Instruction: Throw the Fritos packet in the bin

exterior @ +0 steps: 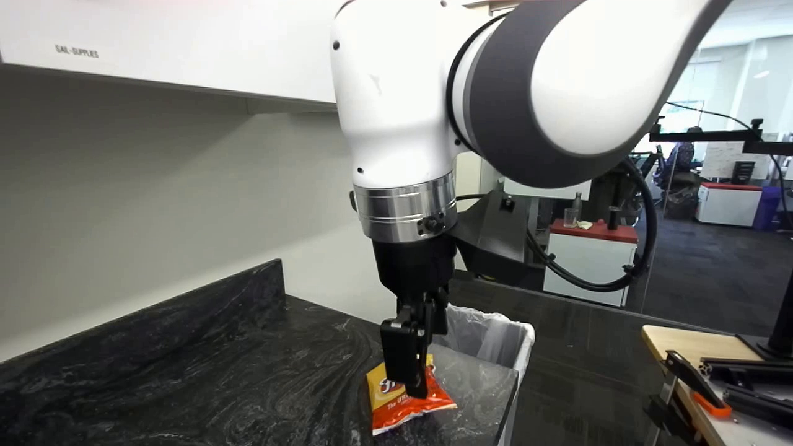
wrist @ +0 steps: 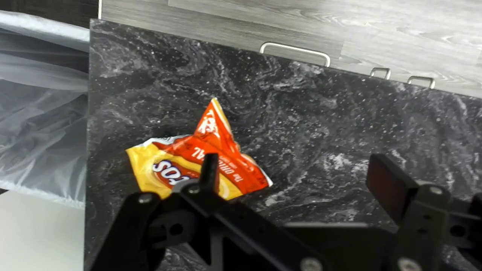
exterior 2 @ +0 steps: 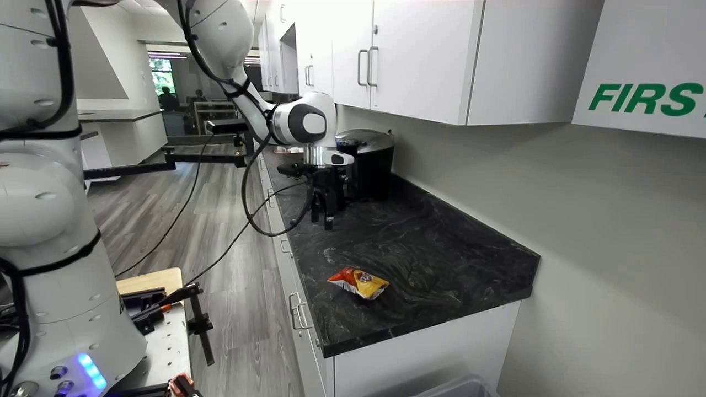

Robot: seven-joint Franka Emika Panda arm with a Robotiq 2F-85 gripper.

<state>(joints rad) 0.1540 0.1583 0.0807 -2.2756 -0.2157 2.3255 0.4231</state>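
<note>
The Fritos packet [exterior 2: 359, 283], orange-red and yellow, crinkled, lies print up on the desk [exterior 2: 441, 242], near one end. Just past that end, to the packet's left in the wrist view, the grey bin [exterior: 528, 344] stands upright, a translucent liner [wrist: 43, 150] folded over its rim.

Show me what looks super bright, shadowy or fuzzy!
In an exterior view, the arm looks nearly washed out and the wall beneath the cabinet is shaded; in an exterior view, blue lights glow; in the wrist view, the fingers look dark and slightly blurry, but some lettering on the Fritos packet is readable.
</note>
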